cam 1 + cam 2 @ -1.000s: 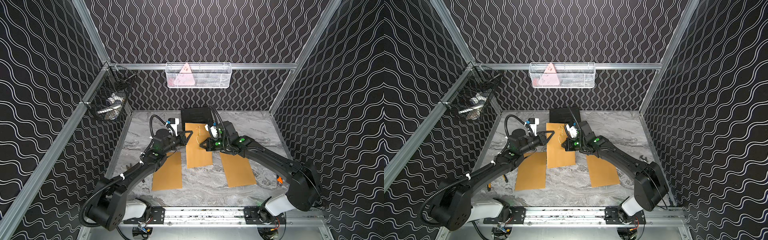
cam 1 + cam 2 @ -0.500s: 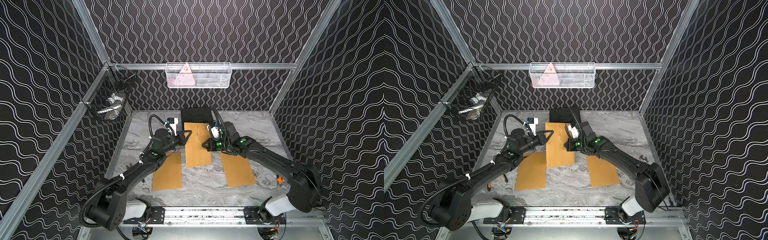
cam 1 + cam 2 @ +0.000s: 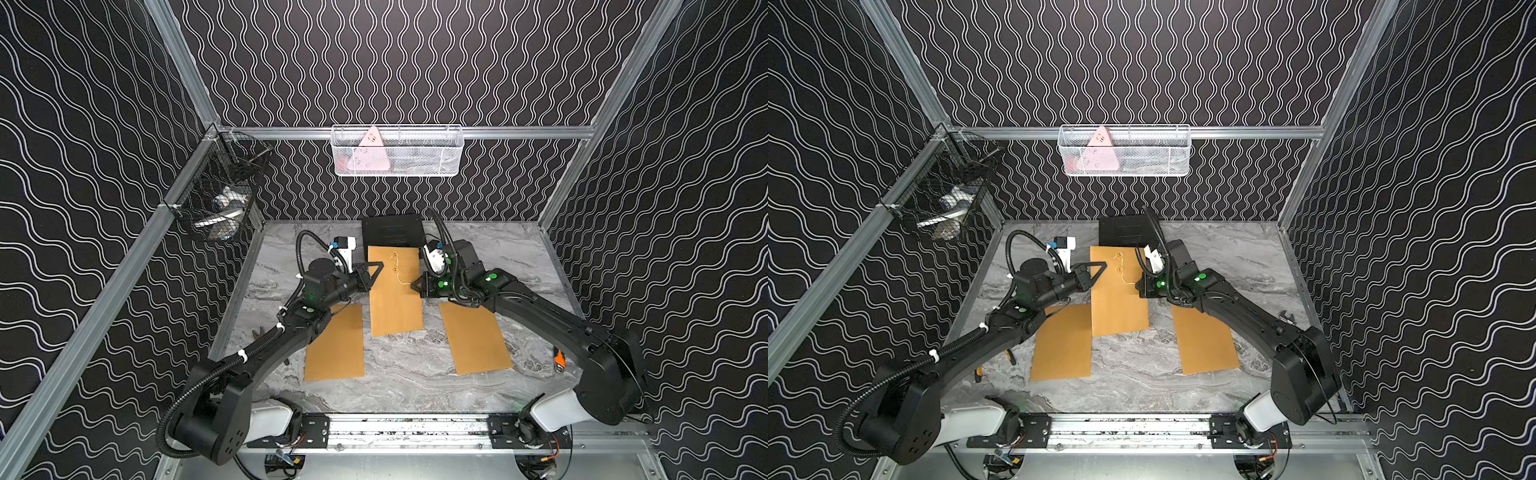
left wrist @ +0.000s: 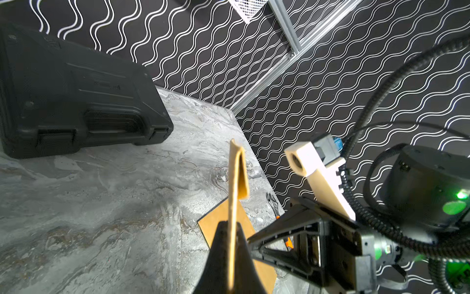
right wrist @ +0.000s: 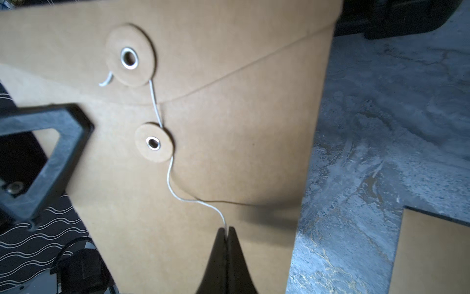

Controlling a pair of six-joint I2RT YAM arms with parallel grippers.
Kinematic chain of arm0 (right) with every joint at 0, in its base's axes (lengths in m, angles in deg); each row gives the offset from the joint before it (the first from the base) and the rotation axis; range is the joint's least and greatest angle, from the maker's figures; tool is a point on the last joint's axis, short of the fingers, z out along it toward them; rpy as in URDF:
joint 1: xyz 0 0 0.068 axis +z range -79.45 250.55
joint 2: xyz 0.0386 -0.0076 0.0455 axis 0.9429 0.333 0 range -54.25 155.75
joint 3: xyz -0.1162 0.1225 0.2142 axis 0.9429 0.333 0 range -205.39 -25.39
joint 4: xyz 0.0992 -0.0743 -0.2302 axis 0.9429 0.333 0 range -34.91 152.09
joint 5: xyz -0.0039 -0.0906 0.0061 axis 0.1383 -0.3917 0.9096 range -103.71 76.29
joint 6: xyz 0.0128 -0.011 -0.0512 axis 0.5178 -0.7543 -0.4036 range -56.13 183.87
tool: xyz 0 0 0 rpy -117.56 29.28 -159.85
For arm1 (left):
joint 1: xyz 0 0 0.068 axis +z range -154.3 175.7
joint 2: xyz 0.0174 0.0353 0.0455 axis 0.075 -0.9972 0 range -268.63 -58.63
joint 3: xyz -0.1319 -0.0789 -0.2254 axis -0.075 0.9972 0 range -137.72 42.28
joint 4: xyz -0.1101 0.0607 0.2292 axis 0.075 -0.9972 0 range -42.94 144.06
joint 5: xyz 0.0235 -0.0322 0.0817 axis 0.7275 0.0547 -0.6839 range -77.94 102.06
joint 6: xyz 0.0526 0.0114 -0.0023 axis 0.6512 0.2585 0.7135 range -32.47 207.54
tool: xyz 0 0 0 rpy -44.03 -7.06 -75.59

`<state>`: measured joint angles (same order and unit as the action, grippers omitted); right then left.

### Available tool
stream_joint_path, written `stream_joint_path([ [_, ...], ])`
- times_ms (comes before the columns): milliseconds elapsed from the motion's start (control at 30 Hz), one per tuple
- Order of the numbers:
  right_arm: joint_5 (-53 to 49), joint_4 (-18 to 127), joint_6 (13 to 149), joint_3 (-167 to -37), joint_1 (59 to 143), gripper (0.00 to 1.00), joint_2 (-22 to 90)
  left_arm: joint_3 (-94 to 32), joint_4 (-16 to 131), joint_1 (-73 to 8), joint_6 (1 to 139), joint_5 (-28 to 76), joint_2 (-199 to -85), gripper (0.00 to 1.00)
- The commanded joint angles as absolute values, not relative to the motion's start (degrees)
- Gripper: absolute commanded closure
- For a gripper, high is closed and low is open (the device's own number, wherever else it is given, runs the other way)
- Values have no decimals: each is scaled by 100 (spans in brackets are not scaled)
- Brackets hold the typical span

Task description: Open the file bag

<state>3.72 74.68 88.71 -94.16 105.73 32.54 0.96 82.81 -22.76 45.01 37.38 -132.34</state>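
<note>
Right wrist: my right gripper (image 5: 225,230) pinches the limp string (image 5: 168,178). My left gripper (image 4: 230,227) clamps the light bag (image 4: 234,178) by its edge.

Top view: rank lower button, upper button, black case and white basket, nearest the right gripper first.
From the right gripper:
1. Lower button, on the file bag.
2. Upper button, just beyond it.
3. Black case, behind the bag.
4. White basket, on the back wall.

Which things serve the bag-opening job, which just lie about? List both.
In use: brown paper file bag; its thin white string; left gripper, clamping the bag's edge; right gripper, pinching the string.
Lying about: two flat brown envelopes; black plastic case.
</note>
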Motion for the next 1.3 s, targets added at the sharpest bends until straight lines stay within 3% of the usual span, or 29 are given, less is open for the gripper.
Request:
stream_joint_path([
  [0,250,7580,8747,-9523,10520,100,3259,139,8569,-2258,4431,3815,-13180,100],
  [1267,335,8224,8180,-11205,10342,100,4142,519,9284,-2267,4083,4130,-13296,100],
])
